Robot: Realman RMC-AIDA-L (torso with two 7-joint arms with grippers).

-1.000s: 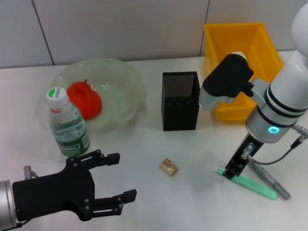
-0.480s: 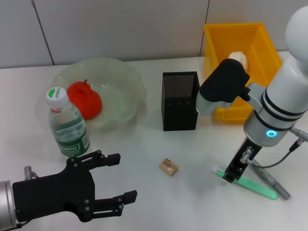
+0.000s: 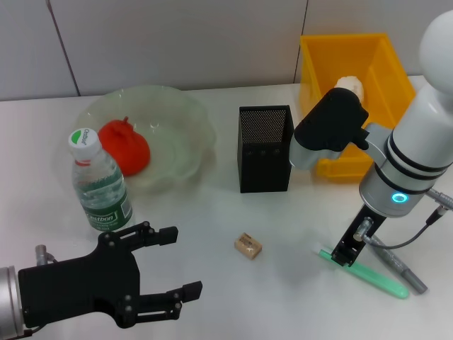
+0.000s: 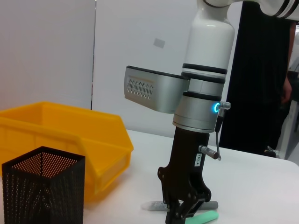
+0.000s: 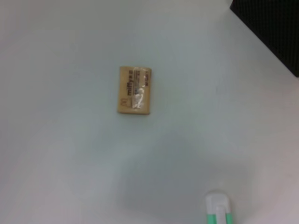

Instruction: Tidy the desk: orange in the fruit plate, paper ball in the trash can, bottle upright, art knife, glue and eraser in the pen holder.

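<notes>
Clearly the right claw [image 3: 345, 253], fingers nearly shut over the left end of the green art knife [image 3: 375, 276] lying flat on the desk [image 3: 283, 297], should close squarely across its narrow body, while the left claw [image 3: 164, 265] idles open.

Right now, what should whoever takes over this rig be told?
Right tool: down at the green art knife on the table, apparently closing on its end.
Left tool: open, idle near the front edge.
Done: orange in fruit plate, paper ball in trash can, bottle upright.
Left: art knife, grey pen-like item and eraser into the pen holder.
</notes>
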